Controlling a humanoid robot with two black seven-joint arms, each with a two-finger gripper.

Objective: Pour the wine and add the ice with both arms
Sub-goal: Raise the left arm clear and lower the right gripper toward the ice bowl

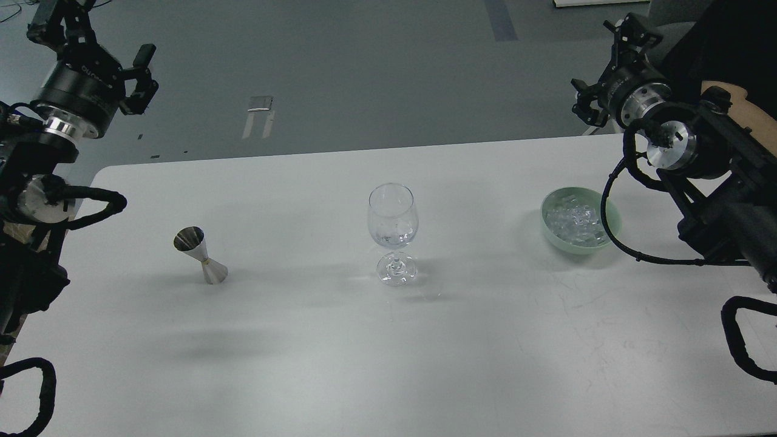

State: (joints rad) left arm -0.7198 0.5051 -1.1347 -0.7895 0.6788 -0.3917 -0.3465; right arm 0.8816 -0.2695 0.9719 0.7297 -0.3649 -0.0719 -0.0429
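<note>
**Two arms raised, one jigger, one glass, one bowl of ice on the white table**

At far left, the left gripper (91,33) is held high above the table's left end, out over the grey floor. Its black fingers stand apart around the wrist ring and grip nothing, though the exact spread is hard to read at this angle.

On the white table (340,364), three things stand in a rough row, well apart from one another. First comes one steel jigger (201,255), a double cone resting on its lower cup. Its long axis runs upright but appears tilted in this view, the open mouth pointing up and towards the left.

In the middle stands one wine glass (393,233), upright on its foot, long axis vertical, mouth pointing straight up. Low in the bowl there is something clear and glinting; whether that is the wine (392,238), an ice chunk or both cannot be told.

Further right sits one pale green bowl (551,227), open side up, holding a heap of ice (570,221). The chunks are clear and piled together, so they cannot be counted singly. A black cable loops in front of the bowl's right rim.

At far right, the right gripper (625,36) is raised above the table's back right corner. It is small and dark, and its fingers are spread wide apart.
</note>
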